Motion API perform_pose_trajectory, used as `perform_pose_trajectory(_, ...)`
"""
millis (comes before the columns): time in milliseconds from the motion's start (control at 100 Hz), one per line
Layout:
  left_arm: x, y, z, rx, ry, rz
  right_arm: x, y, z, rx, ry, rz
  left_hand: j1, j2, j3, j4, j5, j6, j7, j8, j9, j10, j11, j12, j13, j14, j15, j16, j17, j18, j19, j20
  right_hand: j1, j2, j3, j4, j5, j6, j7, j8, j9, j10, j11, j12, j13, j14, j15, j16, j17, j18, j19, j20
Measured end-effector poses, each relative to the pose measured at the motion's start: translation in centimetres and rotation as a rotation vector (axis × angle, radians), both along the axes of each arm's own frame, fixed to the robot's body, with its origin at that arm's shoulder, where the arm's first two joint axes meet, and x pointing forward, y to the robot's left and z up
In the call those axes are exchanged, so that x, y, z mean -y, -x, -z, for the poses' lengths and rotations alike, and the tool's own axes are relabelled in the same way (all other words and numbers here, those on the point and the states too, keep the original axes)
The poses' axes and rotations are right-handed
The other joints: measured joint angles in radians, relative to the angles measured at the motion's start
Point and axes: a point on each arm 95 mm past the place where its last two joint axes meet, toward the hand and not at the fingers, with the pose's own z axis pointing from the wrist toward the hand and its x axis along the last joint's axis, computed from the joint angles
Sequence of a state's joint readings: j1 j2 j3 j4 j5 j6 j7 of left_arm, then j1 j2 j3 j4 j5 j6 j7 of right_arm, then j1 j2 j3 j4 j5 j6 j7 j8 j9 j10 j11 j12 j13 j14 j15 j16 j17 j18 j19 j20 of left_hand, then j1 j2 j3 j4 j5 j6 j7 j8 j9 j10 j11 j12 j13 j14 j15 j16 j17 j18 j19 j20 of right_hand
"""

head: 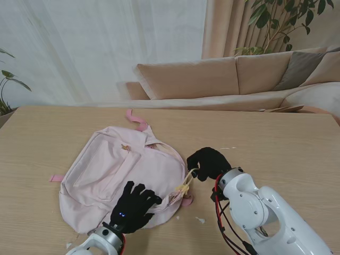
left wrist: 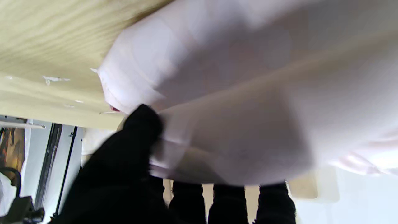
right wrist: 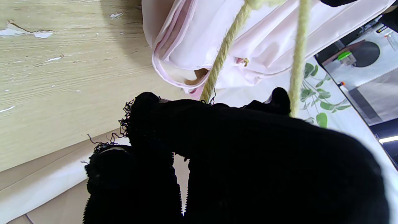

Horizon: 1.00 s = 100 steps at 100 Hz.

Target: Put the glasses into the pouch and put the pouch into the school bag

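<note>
The pink school bag (head: 122, 170) lies flat in the middle of the table, its open edge facing right. My left hand (head: 134, 206) is at the bag's near edge, with its thumb (left wrist: 140, 124) and fingers open at the pink fabric (left wrist: 248, 109). My right hand (head: 209, 162) is just right of the opening, shut on the pale yellow drawstring cords (head: 186, 183) of the pouch. These cords (right wrist: 222, 53) run taut from the hand (right wrist: 248, 155) into the bag's mouth (right wrist: 177, 74). The pouch body is mostly hidden inside the bag. The glasses are not visible.
A pink carry strap (head: 137, 121) sticks out at the bag's far side and a small pink tab (head: 56, 178) at its left. White chips (head: 201, 219) mark the wooden table (head: 287, 154). A beige sofa (head: 223, 79) stands beyond the far edge.
</note>
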<state>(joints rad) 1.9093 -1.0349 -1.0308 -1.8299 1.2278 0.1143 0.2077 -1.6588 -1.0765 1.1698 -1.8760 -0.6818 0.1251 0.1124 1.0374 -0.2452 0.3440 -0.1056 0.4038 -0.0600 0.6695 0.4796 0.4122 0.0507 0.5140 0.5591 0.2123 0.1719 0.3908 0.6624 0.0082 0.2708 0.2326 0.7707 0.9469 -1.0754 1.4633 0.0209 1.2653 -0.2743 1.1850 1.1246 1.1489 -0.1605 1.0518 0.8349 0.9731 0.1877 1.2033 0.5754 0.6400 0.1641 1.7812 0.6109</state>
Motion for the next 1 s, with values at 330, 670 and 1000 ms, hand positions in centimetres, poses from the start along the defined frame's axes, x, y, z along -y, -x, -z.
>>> perform_pose_trajectory(330,-1.5,0.1,-0.6,-0.035,0.029,0.037,1.3,-1.4,0.0,-0.051,0.025,0.052,0.167,0.095,-0.195,0.011,0.177,0.0,-0.123,-0.136,0.161,0.02,-0.09,0.104,0.035,0.004,0.023,0.001,0.015,0.0,0.003,0.0,0.0,0.0,0.0,0.0,0.0,0.003,0.0,0.0,0.0,0.0,0.0,0.0,0.0,0.0,0.0,0.0,0.004,0.0,0.0,0.0)
perform_pose_trajectory(670,-3.0,-0.3,-1.3,0.026,0.156,0.102,2.9,-2.1,1.5,-0.128,0.074,0.1,0.167,0.093,-0.169,-0.003,0.218,0.005,0.004,0.229,0.354,0.01,-0.065,0.319,0.109,0.022,0.104,0.013,0.074,0.0,0.029,0.039,0.0,0.0,0.0,0.0,0.0,0.001,0.0,0.0,0.0,-0.01,0.0,0.0,0.0,0.0,0.0,0.0,0.006,0.0,0.0,0.0)
perform_pose_trajectory(1000,-5.0,-0.9,-1.5,0.045,0.148,0.173,2.6,-2.4,2.6,-0.164,0.074,0.081,0.161,0.093,-0.169,-0.016,0.208,0.012,-0.037,0.494,0.352,0.007,0.097,0.36,0.132,0.012,0.138,0.013,0.103,0.0,0.041,0.063,0.0,0.0,0.0,0.0,0.0,-0.005,0.0,0.0,0.0,-0.02,0.0,0.0,0.001,0.0,0.0,0.0,0.006,0.0,0.0,0.0)
